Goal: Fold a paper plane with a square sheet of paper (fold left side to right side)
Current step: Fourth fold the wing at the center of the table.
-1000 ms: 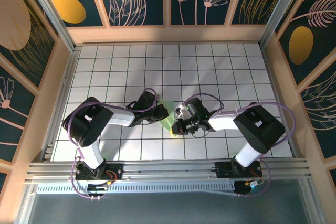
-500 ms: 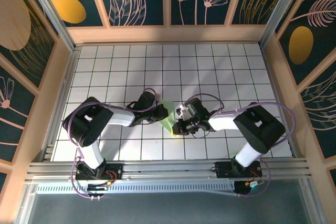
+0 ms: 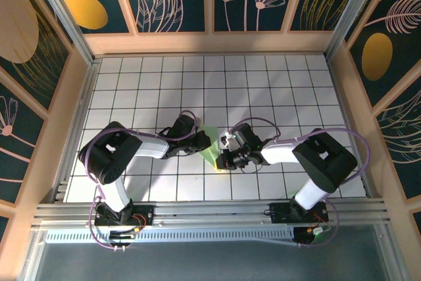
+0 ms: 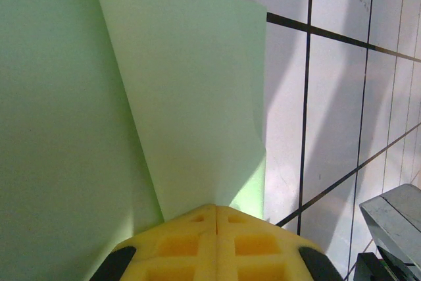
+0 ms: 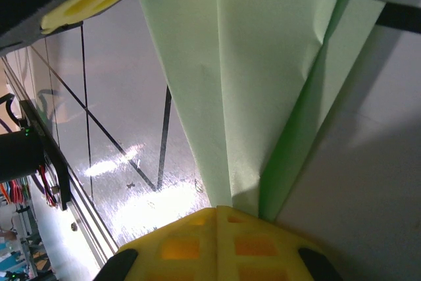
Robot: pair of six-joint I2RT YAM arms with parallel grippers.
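Pale green paper plane (image 3: 212,148), white black-gridded table (image 3: 263,83).

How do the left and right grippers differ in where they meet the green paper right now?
The left gripper meets the paper from its left, farther up the table; the right gripper from its right, at the near tip. The left fingers face flat overlapping layers; the right fingers face a creased point. Both are shut against the paper.

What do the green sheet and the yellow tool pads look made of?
Green sheet: thin matte paper, holding sharp creases, with overlapping layers. Yellow pads: matte moulded plastic or rubber, hard to tell which; recessed square pockets suggest a moulded part.
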